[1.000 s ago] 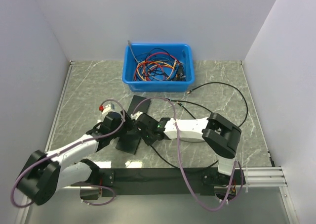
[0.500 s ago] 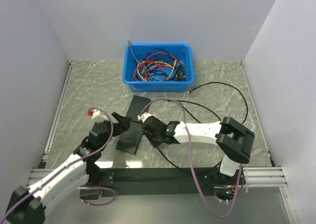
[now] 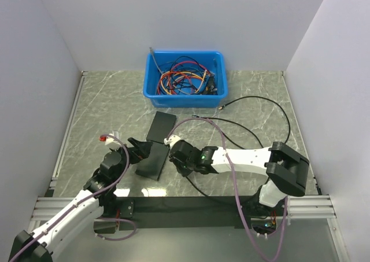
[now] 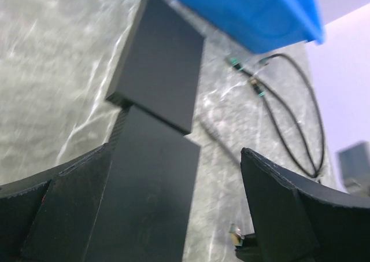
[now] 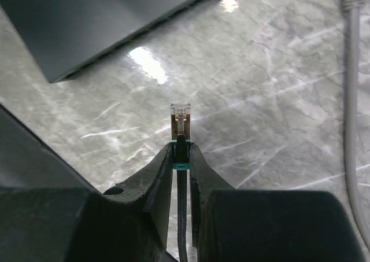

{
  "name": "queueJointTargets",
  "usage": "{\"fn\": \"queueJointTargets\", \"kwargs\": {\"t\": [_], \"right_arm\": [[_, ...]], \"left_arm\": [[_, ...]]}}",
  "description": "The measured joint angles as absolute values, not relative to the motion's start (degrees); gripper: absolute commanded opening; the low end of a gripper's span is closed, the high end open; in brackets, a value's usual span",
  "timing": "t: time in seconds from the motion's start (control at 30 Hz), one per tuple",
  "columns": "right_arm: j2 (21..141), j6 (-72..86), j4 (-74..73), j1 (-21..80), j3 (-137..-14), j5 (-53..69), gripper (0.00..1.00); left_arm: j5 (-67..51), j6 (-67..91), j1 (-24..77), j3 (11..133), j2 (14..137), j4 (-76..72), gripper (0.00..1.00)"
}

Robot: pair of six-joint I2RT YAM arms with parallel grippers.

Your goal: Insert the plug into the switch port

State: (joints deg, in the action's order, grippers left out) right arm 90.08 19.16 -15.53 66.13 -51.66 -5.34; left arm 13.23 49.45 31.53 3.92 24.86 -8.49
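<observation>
Item: clear modular plug (image 5: pixel 180 114) on a black cable, pinched in the right end effector (image 5: pixel 181 152), tip protruding, above the green marble table (image 3: pixel 104 100).
Detail: flat black rectangular switch (image 5: pixel 98 25) lies at 10 o'clock of the plug, apart; port not discernible. Left end effector (image 3: pixel 139 148) spread wide and empty at the switch's 9 o'clock. Advised: lower the plug, square it to the port face, advance slowly.

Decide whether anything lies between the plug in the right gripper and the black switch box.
Nothing visible does. Only bare marble tabletop separates the plug, pinched in the right gripper, from the near edge of the switch box.
</observation>
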Motion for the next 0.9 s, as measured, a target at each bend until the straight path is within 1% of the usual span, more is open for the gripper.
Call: {"fn": "queueJointTargets", "kwargs": {"t": [0.17,0.33,0.9], "right_arm": [[90.72,19.03,-15.59,67.16,-52.16,-5.3,0.0],[94.13,18.35,-16.32,67.68,-55.09,-5.61,0.0],[104.64,15.88,-19.31,67.75,-64.69,-5.56,0.0]], "left_arm": [[13.28,51.83,31.24,3.92,30.17,-7.77,0.99],[13.04,53.74,31.2,3.9,34.65,-8.38,1.0],[9.63,52.56,31.14,5.5,52.14,-19.88,1.0]]}}
